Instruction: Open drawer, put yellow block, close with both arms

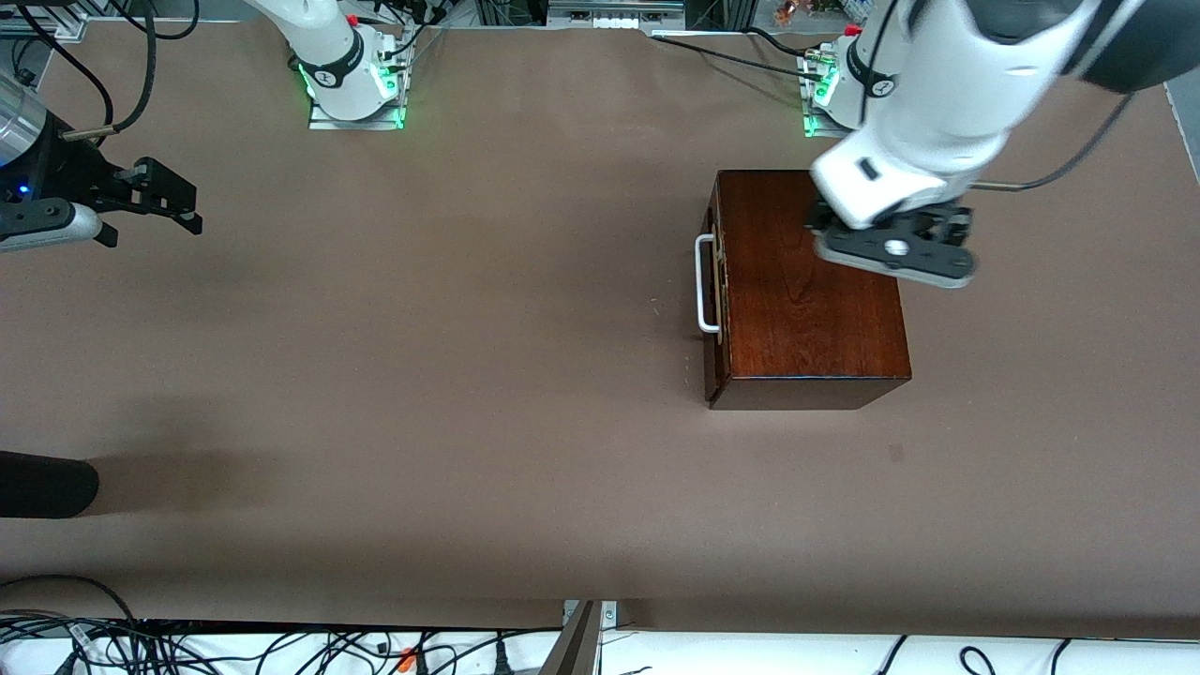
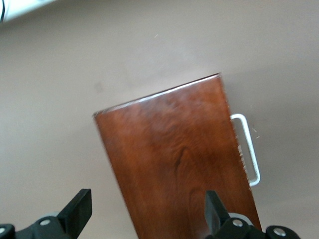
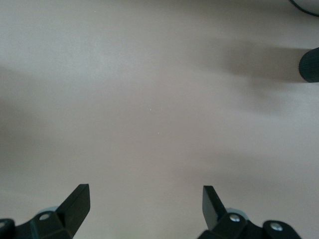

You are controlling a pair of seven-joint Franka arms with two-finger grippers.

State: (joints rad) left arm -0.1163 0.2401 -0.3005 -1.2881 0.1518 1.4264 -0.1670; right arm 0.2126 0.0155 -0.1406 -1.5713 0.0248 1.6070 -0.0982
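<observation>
Front view shows the left gripper, jaws spread and empty, hovering over the wooden box. Beneath it the drawer sits shut, white handle untouched. No yellow block is visible. The right gripper waits open above bare table. The job seems finished; next, the left gripper draws away from the box.

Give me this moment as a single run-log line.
drawer: shut in wooden box | yellow block: not in view | left gripper: open, over box top | right gripper: open, waiting over bare table
</observation>
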